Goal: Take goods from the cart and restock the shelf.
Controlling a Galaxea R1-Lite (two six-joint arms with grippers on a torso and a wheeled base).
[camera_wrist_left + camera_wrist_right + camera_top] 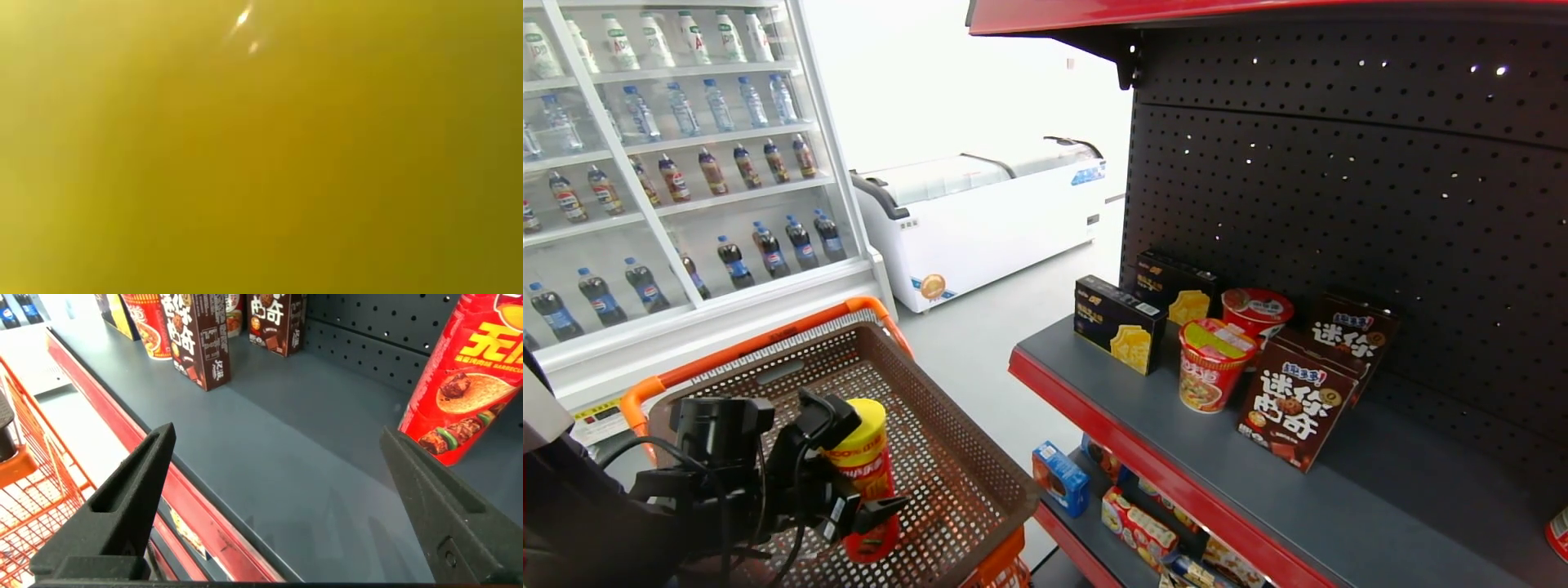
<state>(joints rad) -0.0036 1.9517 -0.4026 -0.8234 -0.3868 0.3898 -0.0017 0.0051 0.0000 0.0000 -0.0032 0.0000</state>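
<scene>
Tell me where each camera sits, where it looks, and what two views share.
Head: on the head, looking down at cart and shelf; left gripper is open around the chip can.
Left wrist: faces a close yellow surface, probably that can.
Right wrist: faces the shelf; open right gripper shows.
Shared: head and right wrist show the brown box.

Left of the shelf (1380,506) sits the cart (768,339), a canister (862,445) upright inside it, the left claw (854,465) open around it. On the shelf, from its left end: two flat boxes (1119,324) one behind the other, then two cups (1213,363), then two tall boxes (1290,404), and a tube (470,376) far right. The right claw (278,437) hangs spread above the shelf's front edge.
</scene>
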